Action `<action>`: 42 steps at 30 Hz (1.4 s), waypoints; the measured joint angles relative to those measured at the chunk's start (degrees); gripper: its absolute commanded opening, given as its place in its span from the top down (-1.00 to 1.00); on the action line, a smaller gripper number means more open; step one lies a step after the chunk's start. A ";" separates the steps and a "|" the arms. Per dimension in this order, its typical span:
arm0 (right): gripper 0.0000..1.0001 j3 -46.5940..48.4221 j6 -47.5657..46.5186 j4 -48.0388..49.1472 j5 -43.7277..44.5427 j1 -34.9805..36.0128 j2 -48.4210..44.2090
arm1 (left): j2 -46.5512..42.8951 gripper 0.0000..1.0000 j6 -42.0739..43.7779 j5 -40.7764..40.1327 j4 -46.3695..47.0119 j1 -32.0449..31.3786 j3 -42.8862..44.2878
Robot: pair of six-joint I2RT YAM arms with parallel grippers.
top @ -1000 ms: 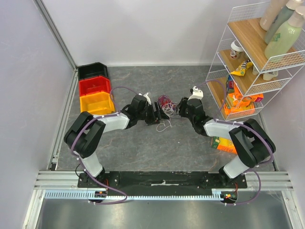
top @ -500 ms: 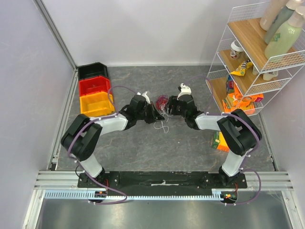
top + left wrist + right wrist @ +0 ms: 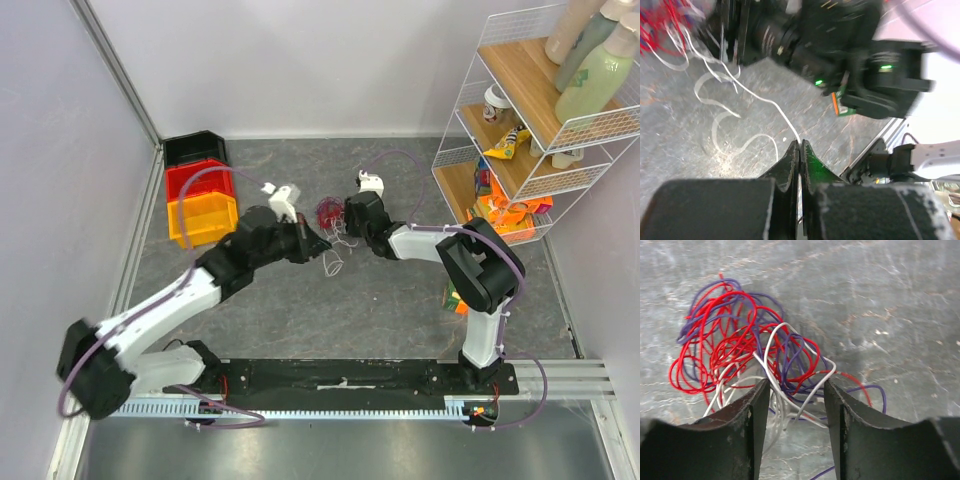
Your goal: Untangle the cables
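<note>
The cables form a small tangle (image 3: 328,211) of red, purple and white wire (image 3: 740,345) on the grey floor between the two arms. A white strand (image 3: 760,102) runs out of it across the floor into my left gripper (image 3: 800,143), which is shut on that strand. In the top view the left gripper (image 3: 317,243) sits just below and left of the tangle, with a white loop (image 3: 333,262) beside it. My right gripper (image 3: 796,390) is open, its two fingers straddling the near edge of the tangle, with white, red and purple strands lying between them. From above, the right gripper (image 3: 350,214) touches the tangle's right side.
Black (image 3: 195,148), red (image 3: 199,181) and yellow (image 3: 204,214) bins stand stacked at the back left. A white wire shelf (image 3: 520,150) with bottles and packets fills the right side. An orange box (image 3: 457,299) lies on the floor by the right arm.
The left gripper has shut on the white strand and the left arm has lifted up. The right gripper has moved left onto the tangle.
</note>
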 measured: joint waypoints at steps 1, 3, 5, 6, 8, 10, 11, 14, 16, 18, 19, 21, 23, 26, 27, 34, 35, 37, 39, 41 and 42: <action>-0.05 0.00 0.26 -0.68 1.07 0.00 0.02 | -3.28 0.96 0.76 -1.18 -1.16 -0.24 -0.02; -0.03 -0.02 1.18 -2.05 4.22 0.00 0.02 | -11.65 0.97 2.45 -4.15 -4.04 -0.35 -0.20; -0.03 -0.13 1.90 -2.86 6.88 0.00 -0.02 | -19.63 0.96 4.31 -7.52 -6.58 -0.33 -0.22; -0.03 -0.35 2.36 -3.13 8.20 0.00 -0.09 | -22.47 0.96 5.05 -8.92 -7.61 -0.33 -0.17; -0.04 -1.07 3.32 -3.78 10.62 -0.02 -0.50 | -28.17 0.97 7.21 -12.15 -11.43 -0.33 0.42; -0.05 -1.51 4.39 -4.66 12.46 -0.13 -0.85 | -31.89 0.97 9.27 -14.91 -16.09 -0.35 2.78; -0.07 -1.53 4.79 -5.01 12.96 -0.28 -0.87 | -32.94 0.96 10.27 -16.09 -18.27 -0.35 4.61; -0.09 -1.55 6.19 -5.99 13.81 -1.16 -0.90 | -34.58 0.97 12.92 -19.04 -23.69 -0.35 10.47; -0.09 -1.73 6.73 -6.47 14.19 -1.75 -0.98 | -35.67 0.97 14.34 -20.48 -26.43 -0.33 14.05; -0.09 -1.99 7.28 -6.73 14.60 -2.27 -1.20 | -36.39 0.97 15.23 -21.66 -29.16 -0.35 17.73; -0.10 -2.03 7.54 -6.95 14.69 -2.49 -1.25 | -36.50 0.96 15.69 -22.08 -30.40 -0.35 19.61; -0.14 -2.03 8.15 -7.37 14.60 -3.10 -1.27 | -36.48 0.96 16.48 -23.37 -32.85 -0.35 23.41; -0.17 -2.05 8.46 -7.45 14.16 -3.54 -1.27 | -36.52 0.96 16.92 -24.57 -34.42 -0.35 25.86; -0.20 -3.34 8.35 -6.23 12.59 -3.91 -2.10 | -36.61 0.97 16.96 -25.77 -35.50 -0.33 27.85; -0.20 -4.15 8.28 -5.66 11.93 -3.98 -2.71 | -36.59 0.97 16.87 -25.64 -35.76 -0.33 27.61; -0.21 -5.88 7.17 -2.69 7.91 -4.09 -3.78 | -30.69 0.97 14.67 -21.11 -33.00 -0.33 14.25; -0.21 -5.88 7.02 -2.29 7.43 -4.09 -3.78 | -29.35 0.97 14.36 -20.65 -32.22 -0.33 11.61; -0.21 -5.88 6.71 -2.08 6.78 -4.09 -3.78 | -26.58 0.96 13.81 -20.17 -31.30 -0.35 6.84; -0.21 -5.88 6.51 -1.99 6.05 -4.09 -3.78 | -25.44 0.96 12.81 -20.17 -30.99 -0.35 3.15; -0.21 -5.88 6.32 -1.84 5.60 -4.09 -3.78 | -25.64 0.96 11.32 -20.09 -30.29 -0.35 -0.39; -0.21 -5.88 6.21 -1.73 5.44 -4.09 -3.78 | -25.83 0.97 10.38 -19.89 -29.51 -0.33 -2.23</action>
